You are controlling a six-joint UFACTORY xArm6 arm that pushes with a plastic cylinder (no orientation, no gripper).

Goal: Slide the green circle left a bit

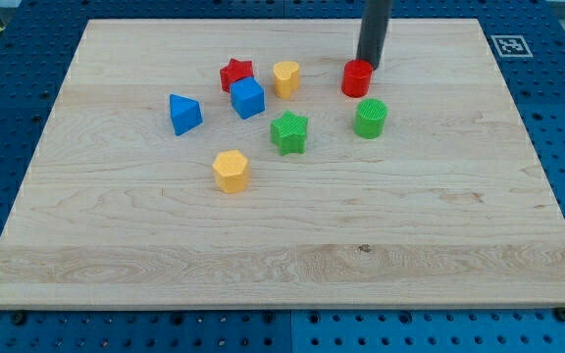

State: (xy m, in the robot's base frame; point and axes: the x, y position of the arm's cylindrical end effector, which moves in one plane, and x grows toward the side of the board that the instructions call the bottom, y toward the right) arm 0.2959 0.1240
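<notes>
1. Looking at the board point(116, 245), you see my tip point(368, 65) just above the red cylinder point(357, 78).
2. Your green circle point(370, 118) sits below that cylinder, right of the green star point(289, 132).
3. No pincer here: the rod holds nothing.

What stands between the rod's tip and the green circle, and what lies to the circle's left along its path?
The red cylinder sits between my tip and the green circle. Toward the view's left, the green star stands in the circle's path, though with a gap between them.
</notes>
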